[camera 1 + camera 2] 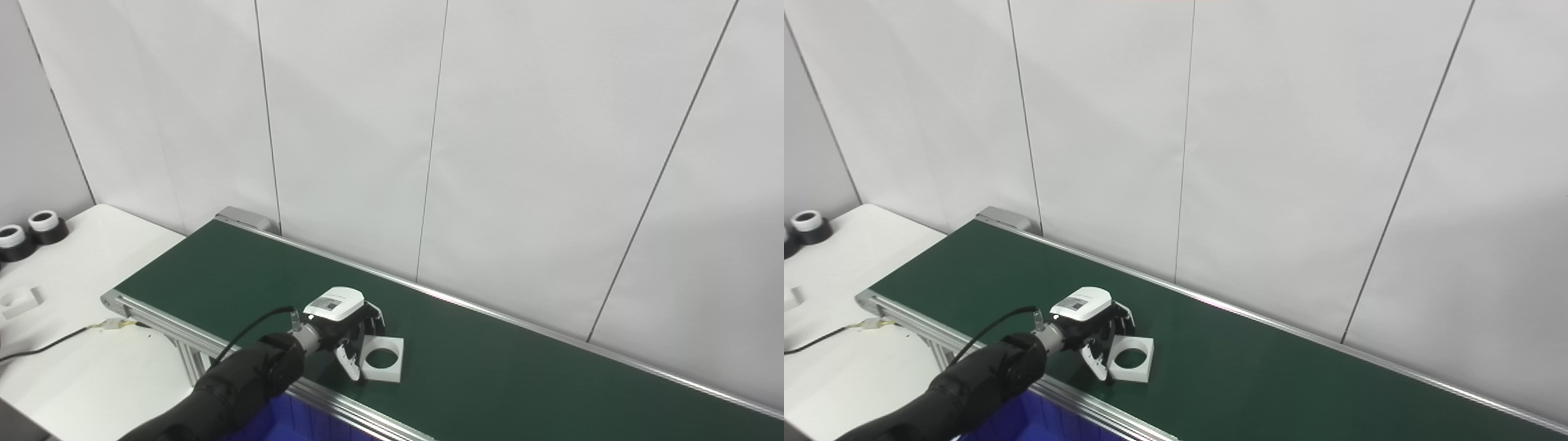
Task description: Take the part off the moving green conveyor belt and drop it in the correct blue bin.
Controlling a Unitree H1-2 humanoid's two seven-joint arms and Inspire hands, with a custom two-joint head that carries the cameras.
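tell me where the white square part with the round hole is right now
The white square part lies flat on the green conveyor belt near its front rail, low and left of centre, right against the left robot hand.

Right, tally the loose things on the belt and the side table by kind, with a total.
White square part with round hole, on the belt: 1
Black-and-white rolls, on the table: 2
White notched block, on the table: 1
Total: 4
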